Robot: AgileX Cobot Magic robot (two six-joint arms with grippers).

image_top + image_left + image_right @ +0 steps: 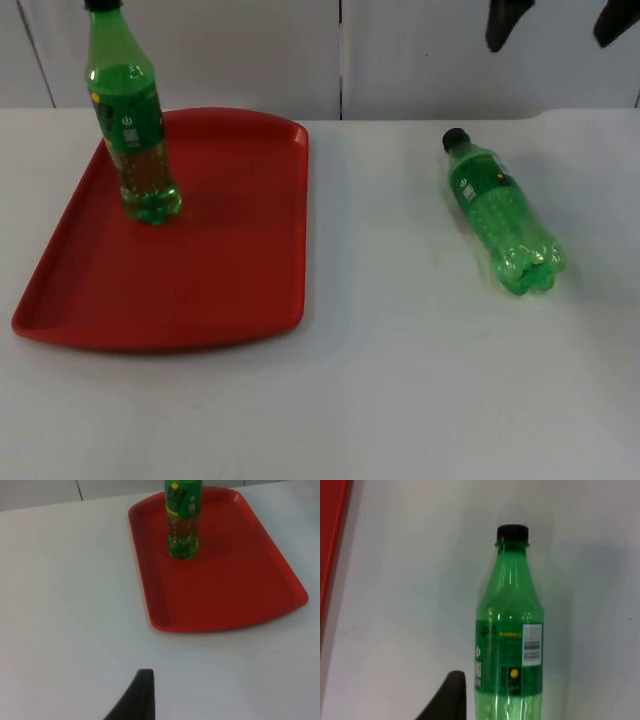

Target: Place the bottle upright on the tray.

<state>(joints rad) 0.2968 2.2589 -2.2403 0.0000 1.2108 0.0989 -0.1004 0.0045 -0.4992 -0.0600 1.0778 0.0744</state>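
White tabletop (380,380) carries a red tray (230,290) and two green bottles. One bottle (132,120) already stands upright on the tray. The second bottle (502,212) lies on its side on the tabletop, well apart from the tray, below and in front of the right gripper (555,25), whose jaws hang high above it. I cannot tell if either gripper's jaws are open. The left gripper (135,700) waits beside the tray. Grasping, lifting and placing are still left, I judge.

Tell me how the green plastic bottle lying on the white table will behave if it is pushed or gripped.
The green plastic bottle lying on its side is round, so a sideways push would probably roll it. Its smooth, glossy wall may slip in a gripper. It looks empty, so likely light and somewhat squeezable.
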